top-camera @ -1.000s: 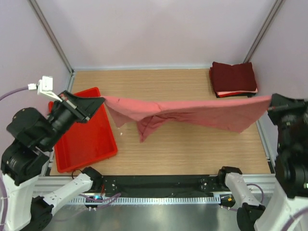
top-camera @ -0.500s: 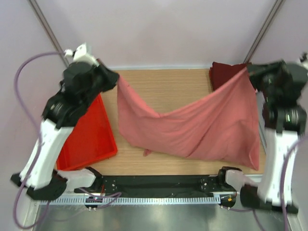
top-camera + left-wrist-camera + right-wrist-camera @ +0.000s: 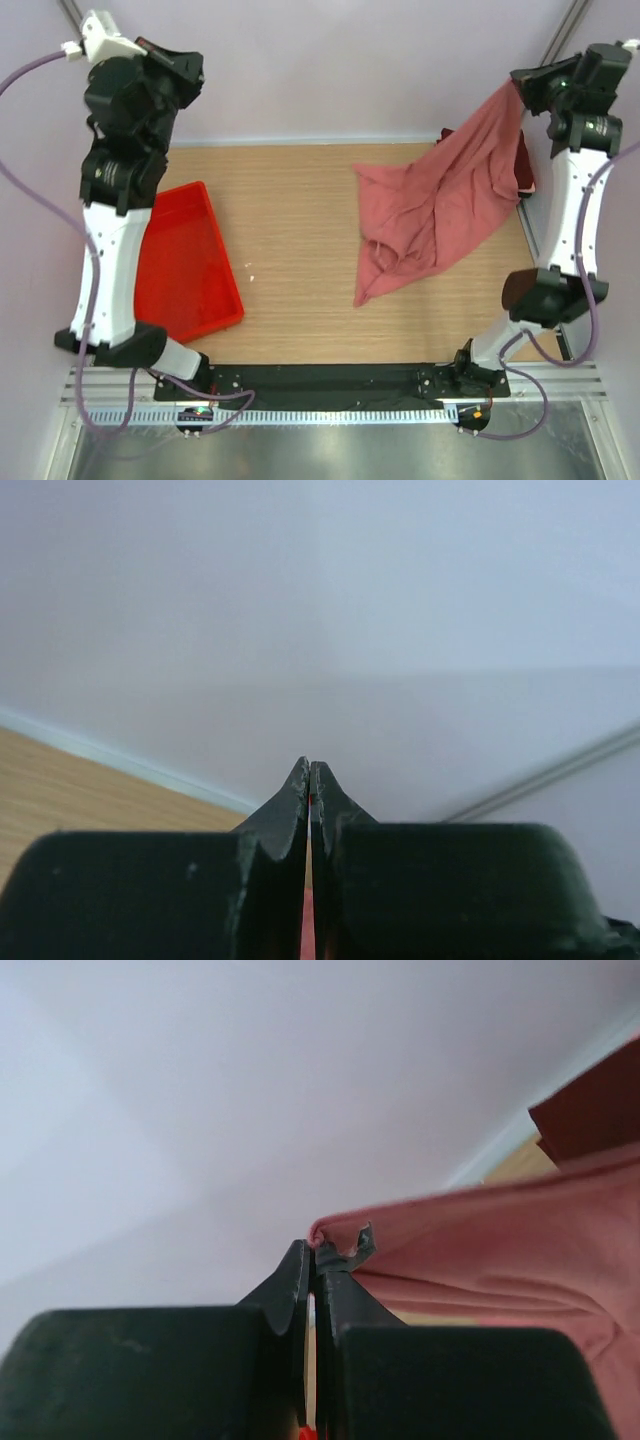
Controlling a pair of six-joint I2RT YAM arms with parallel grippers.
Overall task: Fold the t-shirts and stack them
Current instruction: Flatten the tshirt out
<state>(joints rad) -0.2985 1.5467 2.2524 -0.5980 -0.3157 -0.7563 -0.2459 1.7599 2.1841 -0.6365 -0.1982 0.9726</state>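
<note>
The salmon-pink t-shirt hangs by one corner from my right gripper, which is raised high at the far right and shut on its edge. The shirt's lower part lies crumpled on the table. In the right wrist view the pink cloth is pinched at the tips of my right gripper. The stack of folded dark maroon t-shirts shows only as a sliver behind the hanging shirt, and its corner shows in the right wrist view. My left gripper is raised at the far left, shut with no cloth in it.
A red plastic tray sits on the left side of the wooden table. Pale walls and metal frame posts enclose the back and sides. Both arms stand tall at the table's left and right edges.
The shirt's left corner has left my left gripper and dropped, so the cloth has swung right and now hangs from the right gripper alone. My left arm has risen higher.
</note>
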